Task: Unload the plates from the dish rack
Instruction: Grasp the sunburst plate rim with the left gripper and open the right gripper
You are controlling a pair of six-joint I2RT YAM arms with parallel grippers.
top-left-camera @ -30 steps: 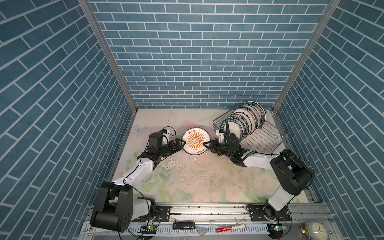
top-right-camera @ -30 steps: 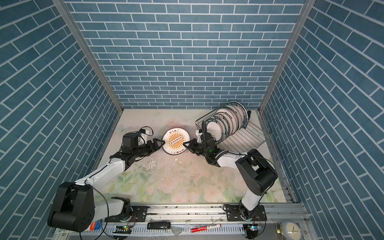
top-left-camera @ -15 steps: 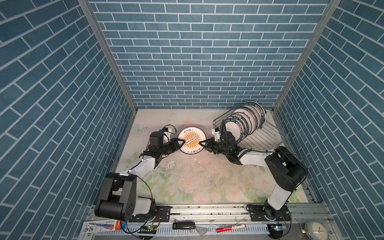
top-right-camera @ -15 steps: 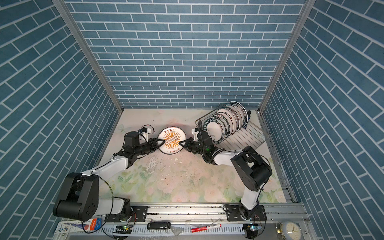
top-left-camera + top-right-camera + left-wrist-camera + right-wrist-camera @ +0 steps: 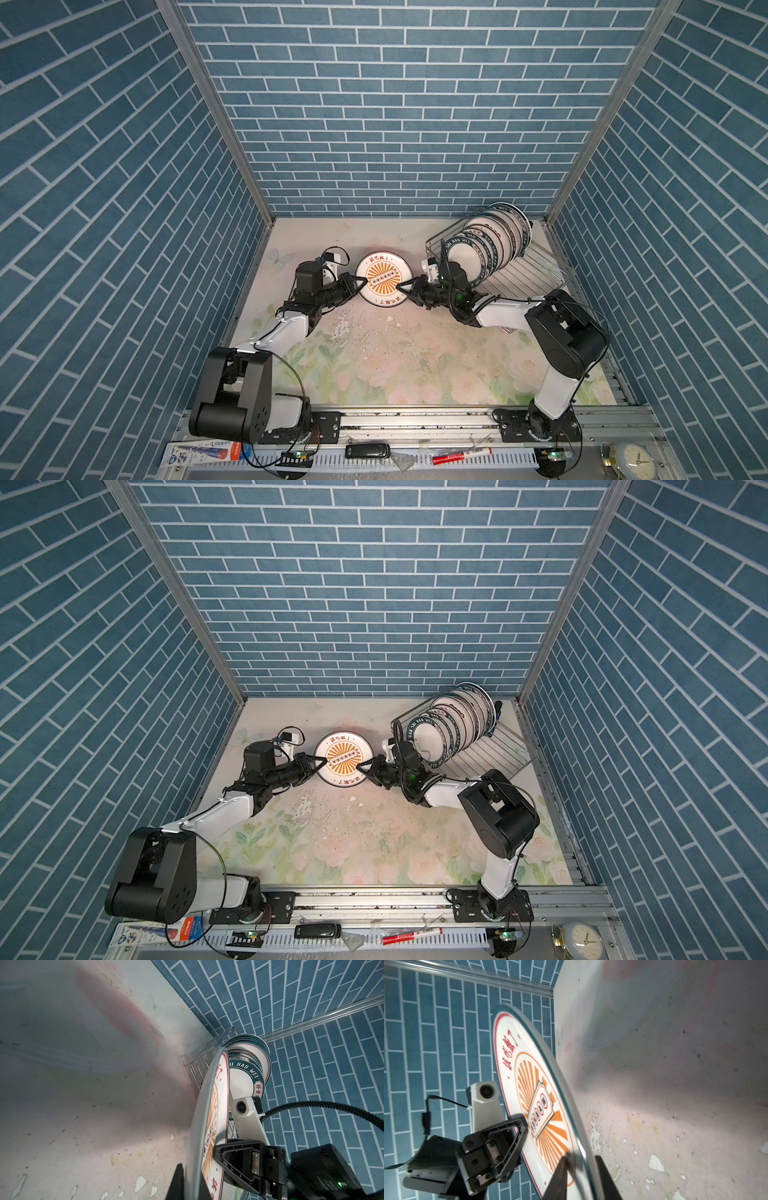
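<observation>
The left gripper (image 5: 361,282) had just clamped onto the plate (image 5: 384,279). Opposite it, the right gripper (image 5: 402,286) was letting go, jaws parted. The plate hung just outside the rack (image 5: 536,270), so the handover looked nearly complete.

A: left arm (image 5: 286,332), right arm (image 5: 498,314): black joint housings, white link shells. White wrist-camera housing (image 5: 485,1095) on each.
B: left tool (image 5: 360,283), right tool (image 5: 404,286): black triangular open-frame fingers (image 5: 239,1144), screws visible. Black corrugated cable (image 5: 332,1104), green LED (image 5: 339,1184) on right.

Sunburst plate (image 5: 207,1118) cut off by frame edge in both wrist views; rear plates (image 5: 517,224) mostly hidden behind front plate (image 5: 467,257).
</observation>
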